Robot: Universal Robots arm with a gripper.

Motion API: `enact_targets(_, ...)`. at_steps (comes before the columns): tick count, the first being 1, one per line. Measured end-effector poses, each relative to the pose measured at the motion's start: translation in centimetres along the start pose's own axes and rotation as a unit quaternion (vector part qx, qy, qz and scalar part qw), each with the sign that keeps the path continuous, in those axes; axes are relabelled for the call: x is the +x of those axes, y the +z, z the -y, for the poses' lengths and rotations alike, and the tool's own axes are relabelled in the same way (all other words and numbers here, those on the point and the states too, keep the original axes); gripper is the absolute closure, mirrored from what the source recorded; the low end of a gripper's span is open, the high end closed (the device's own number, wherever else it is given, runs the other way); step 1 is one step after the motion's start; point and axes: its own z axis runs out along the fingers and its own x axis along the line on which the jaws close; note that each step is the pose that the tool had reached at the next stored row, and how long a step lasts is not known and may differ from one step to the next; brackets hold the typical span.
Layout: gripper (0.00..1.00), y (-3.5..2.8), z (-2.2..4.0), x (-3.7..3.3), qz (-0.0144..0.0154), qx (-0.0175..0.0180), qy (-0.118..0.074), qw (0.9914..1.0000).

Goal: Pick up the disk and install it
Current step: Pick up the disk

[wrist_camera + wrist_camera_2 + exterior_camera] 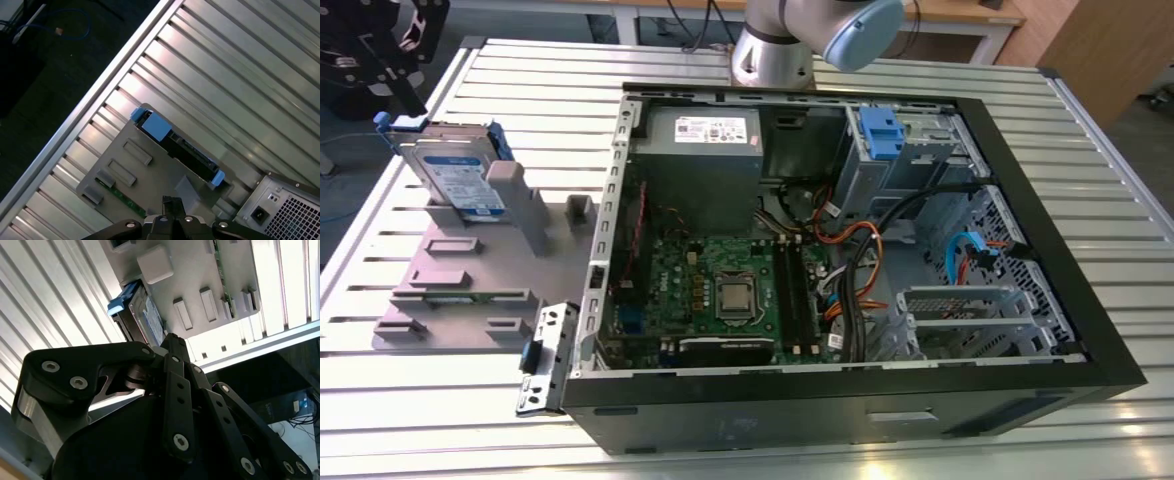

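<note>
The disk (454, 175) stands on edge in a slot of a grey holder (454, 290) at the exterior view's left. It is silver with a white-and-blue label and a blue carrier around it. My black gripper (408, 98) hangs just above the disk's far top corner, apart from it. In both wrist views the disk (147, 315) (185, 150) lies beyond the gripper's tips (172, 340) (171, 201). The fingers look shut together with nothing between them.
An open black computer case (1067, 300) lies at the exterior view's right. Inside are a motherboard (720, 290), a grey power supply (707, 140), cables, and a grey drive cage with a blue latch (881, 135). The arm's base (774, 50) stands behind the case. All rest on a slatted metal table (534, 90).
</note>
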Motion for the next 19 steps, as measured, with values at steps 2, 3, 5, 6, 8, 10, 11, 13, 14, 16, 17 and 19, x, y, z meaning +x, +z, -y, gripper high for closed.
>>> enact_targets(2, 0.89, 0.0, 0.0, 0.0, 0.0, 0.0, -0.002, 1.0)
enact_targets(3, 0.89, 0.0, 0.0, 0.0, 0.0, 0.0, -0.003, 0.99999)
enact_targets(5, 0.89, 0.0, 0.0, 0.0, -0.0001, -0.0001, -0.005, 0.99999)
enact_targets(6, 0.89, 0.0, 0.0, 0.0, -0.0001, -0.0001, -0.007, 0.99998)
enact_targets(8, 0.89, 0.0, 0.0, 0.0, -0.0001, -0.0002, -0.009, 0.99996)
enact_targets(10, 0.89, 0.0, 0.0, 0.0, -0.0002, -0.0002, -0.011, 0.99994)
enact_targets(11, 0.89, 0.0, 0.0, 0.0, -0.0002, -0.0002, -0.012, 0.99993)
enact_targets(13, 0.89, 0.0, 0.0, 0.0, -0.0002, -0.0003, -0.014, 0.9999)
enact_targets(14, 0.89, 0.0, 0.0, 0.0, -0.0002, -0.0003, -0.016, 0.99988)
enact_targets(16, 0.89, 0.0, 0.0, 0.0, -0.0003, -0.0003, -0.018, 0.99984)
enact_targets(17, 0.89, 0.0, 0.0, 0.0, -0.0003, -0.0004, -0.019, 0.99982)
enact_targets(19, 0.89, 0.0, 0.0, 0.0, -0.0003, -0.0004, -0.021, 0.99978)
